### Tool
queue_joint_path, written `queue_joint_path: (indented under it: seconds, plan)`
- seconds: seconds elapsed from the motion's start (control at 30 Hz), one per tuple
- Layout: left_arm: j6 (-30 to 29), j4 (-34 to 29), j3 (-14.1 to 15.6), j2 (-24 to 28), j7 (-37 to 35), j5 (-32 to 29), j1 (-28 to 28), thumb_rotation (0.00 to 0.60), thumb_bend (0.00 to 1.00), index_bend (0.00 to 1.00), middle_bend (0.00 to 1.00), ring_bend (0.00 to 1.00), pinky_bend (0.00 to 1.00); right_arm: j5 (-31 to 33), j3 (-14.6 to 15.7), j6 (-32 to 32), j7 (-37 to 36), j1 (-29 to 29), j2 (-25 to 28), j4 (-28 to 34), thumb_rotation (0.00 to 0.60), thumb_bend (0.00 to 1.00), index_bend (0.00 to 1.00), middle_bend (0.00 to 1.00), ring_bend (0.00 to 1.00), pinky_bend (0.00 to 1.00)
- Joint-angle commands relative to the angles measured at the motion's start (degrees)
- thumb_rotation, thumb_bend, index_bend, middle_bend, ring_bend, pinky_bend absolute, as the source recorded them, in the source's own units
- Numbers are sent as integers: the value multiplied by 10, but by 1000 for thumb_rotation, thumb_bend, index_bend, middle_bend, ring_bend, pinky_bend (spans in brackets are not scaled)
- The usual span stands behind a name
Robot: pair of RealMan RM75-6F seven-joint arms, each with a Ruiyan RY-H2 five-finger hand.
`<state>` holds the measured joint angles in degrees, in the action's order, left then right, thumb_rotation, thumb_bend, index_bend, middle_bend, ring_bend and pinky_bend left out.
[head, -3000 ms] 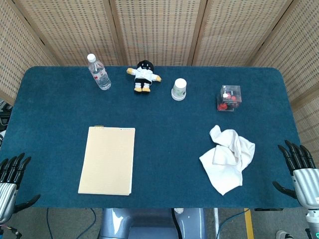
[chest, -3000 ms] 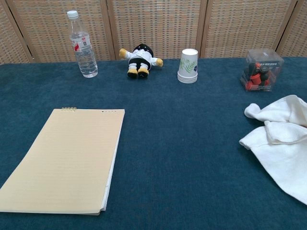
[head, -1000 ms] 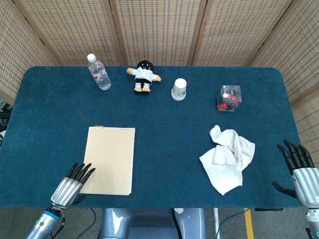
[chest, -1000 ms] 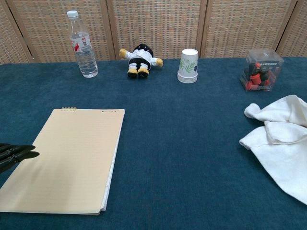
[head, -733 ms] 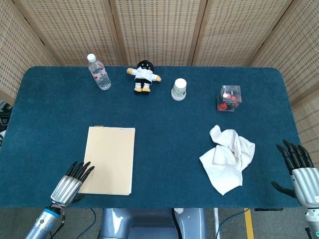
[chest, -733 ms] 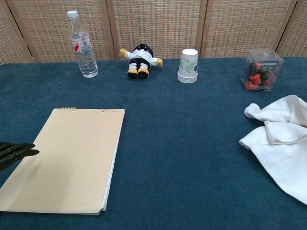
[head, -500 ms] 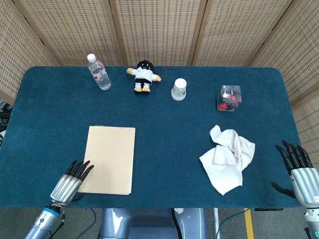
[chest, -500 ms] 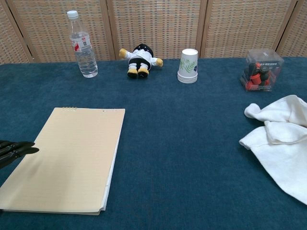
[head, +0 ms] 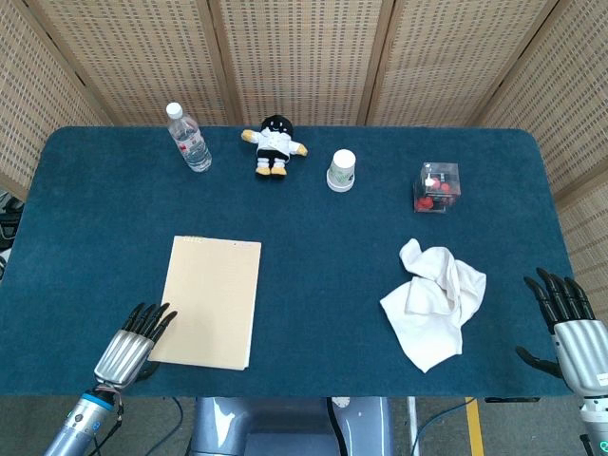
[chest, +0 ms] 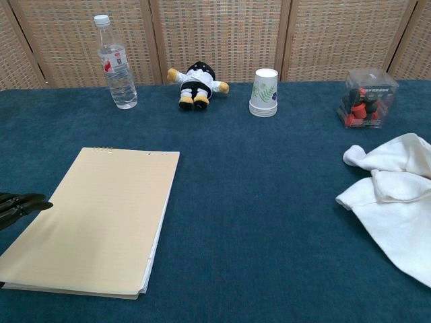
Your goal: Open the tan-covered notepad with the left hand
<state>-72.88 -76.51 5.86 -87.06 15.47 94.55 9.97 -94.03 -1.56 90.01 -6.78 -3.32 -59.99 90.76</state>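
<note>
The tan-covered notepad (head: 209,301) lies closed on the blue table (head: 313,228), left of centre, also seen in the chest view as the notepad (chest: 97,219). My left hand (head: 130,345) is at the pad's near left corner, fingers close together and slightly curled, their tips at the pad's left edge. Only its dark fingertips (chest: 23,202) show at the left border of the chest view. My right hand (head: 570,328) hangs open off the table's near right corner, holding nothing.
A water bottle (head: 189,138), a small plush doll (head: 275,144), a stack of paper cups (head: 341,170) and a clear box of red items (head: 437,186) line the far side. A crumpled white cloth (head: 435,301) lies at the right.
The left hand came down from the table's near left corner to the notepad's left edge. The pad has since shifted slightly away and rightward, its near edge looking slightly raised. The right hand barely moved.
</note>
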Motion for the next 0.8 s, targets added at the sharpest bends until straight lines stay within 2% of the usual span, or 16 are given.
queue_joint_path:
  seconds: [0.03,0.47,0.8]
  plan:
    - [0,0,0,0,0,-1,1,600,355,0,0,0,0,1,0,0,0,0,0,0,600,0,0,0,0,0]
    - [18,3,-5,-11,2,-20,11,600,373,0,0,0,0,-1,2,-3,1,-1,-1,0,600,0,0,0,0,0]
    - [27,-14,-28,-21,8,-38,28,600,458,0,0,0,0,5,1,-8,0,-3,-2,-1,600,0,0,0,0,0]
